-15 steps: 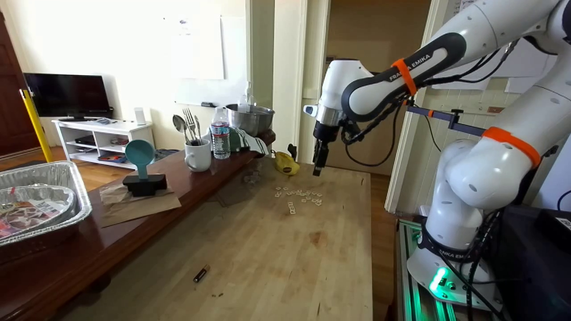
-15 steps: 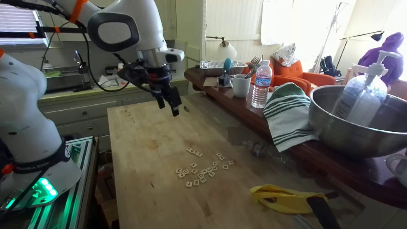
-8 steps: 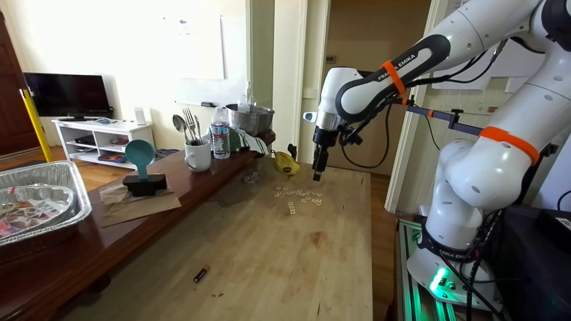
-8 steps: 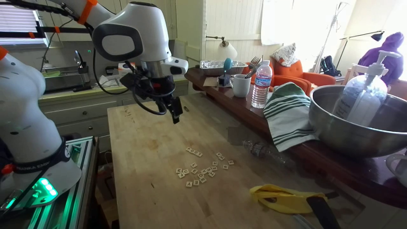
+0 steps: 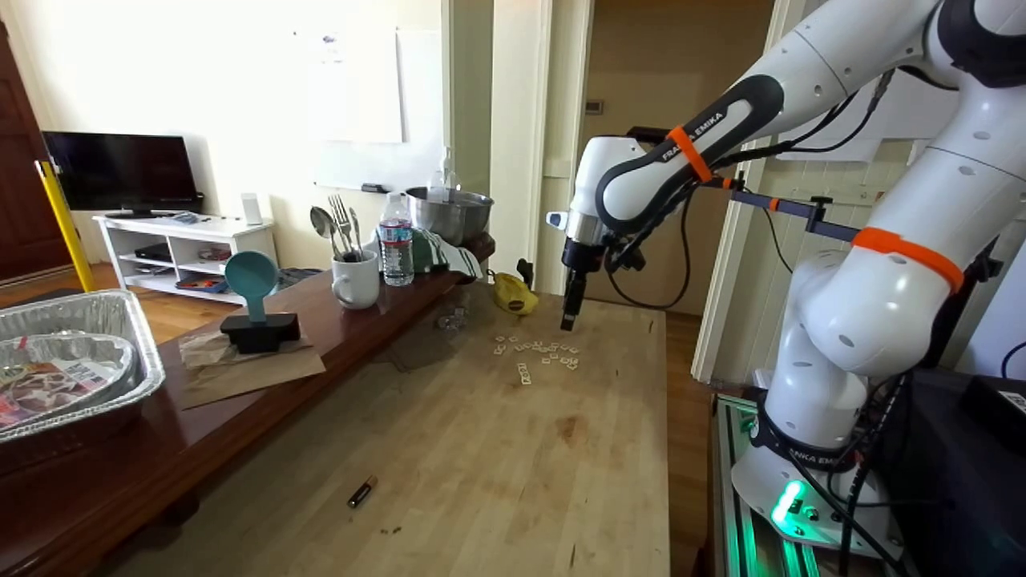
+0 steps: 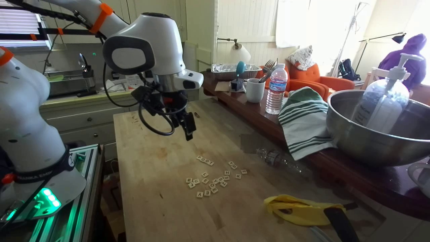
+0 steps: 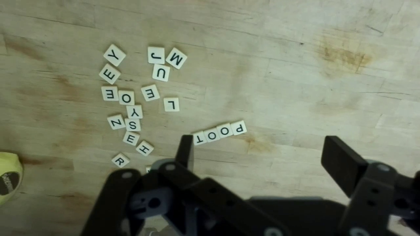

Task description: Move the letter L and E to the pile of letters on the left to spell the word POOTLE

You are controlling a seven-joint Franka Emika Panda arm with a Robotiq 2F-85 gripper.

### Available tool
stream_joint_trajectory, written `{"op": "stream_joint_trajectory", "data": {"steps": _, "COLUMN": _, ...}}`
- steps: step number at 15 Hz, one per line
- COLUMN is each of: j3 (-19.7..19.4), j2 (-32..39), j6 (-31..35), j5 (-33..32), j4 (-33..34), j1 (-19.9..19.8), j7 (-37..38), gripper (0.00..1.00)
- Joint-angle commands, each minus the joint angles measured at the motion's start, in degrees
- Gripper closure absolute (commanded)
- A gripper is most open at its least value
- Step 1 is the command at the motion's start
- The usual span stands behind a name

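Above the wooden table (image 6: 151,208), the gripper (image 7: 259,147) hangs lower than it did a second ago. Both exterior views show the descent, and in an exterior view its fingertips (image 6: 189,136) have also shifted nearer the row of tiles reading POOT (image 7: 218,132). A black cable (image 6: 153,131) beside the wrist droops in a fuller loop than before. Seen from the wrist, the fingers (image 7: 185,152) are spread wide, with tabletop showing through the gap. The tiles, by contrast, lie just where they were: the letter L (image 7: 171,104) sits loose near the T end of the row, apart from it, and a slightly turned E (image 7: 150,93) lies just beside the L on the side away from the row. Close together past that E are J (image 7: 156,55), M (image 7: 176,58) and U (image 7: 161,72), while more loose tiles (image 7: 132,125) straggle down the left part of the wrist view. Likewise unmoved are the yellow object (image 6: 299,211) and the battery (image 5: 362,491) on the table, and the white mug (image 5: 355,280) of cutlery standing beside an upright water bottle (image 5: 397,252).
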Motion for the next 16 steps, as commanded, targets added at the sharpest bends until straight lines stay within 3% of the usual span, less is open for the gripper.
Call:
{"op": "stream_joint_trajectory", "data": {"steps": 1, "j3": 0.1, "j2": 6.9, "j6": 5.4, "j5": 0.1, "j4": 2.0, "j1": -1.8, "j7": 1.0, "gripper": 0.26}}
{"op": "stream_joint_trajectory", "data": {"steps": 3, "j3": 0.2, "j2": 9.9, "j6": 8.3, "j5": 0.1, "j4": 2.6, "j1": -2.5, "j7": 0.9, "gripper": 0.3}}
{"op": "stream_joint_trajectory", "data": {"steps": 7, "j3": 0.2, "j2": 16.0, "j6": 14.3, "j5": 0.9, "j4": 3.9, "j1": -3.4, "j7": 0.9, "gripper": 0.61}}
{"op": "stream_joint_trajectory", "data": {"steps": 12, "j3": 1.1, "j2": 21.2, "j6": 16.3, "j5": 1.4, "j4": 5.8, "j1": -4.4, "j7": 0.3, "gripper": 0.98}}
{"op": "stream_joint_trajectory", "data": {"steps": 16, "j3": 2.0, "j2": 24.1, "j6": 17.5, "j5": 1.6, "j4": 6.8, "j1": -5.6, "j7": 0.3, "gripper": 1.0}}
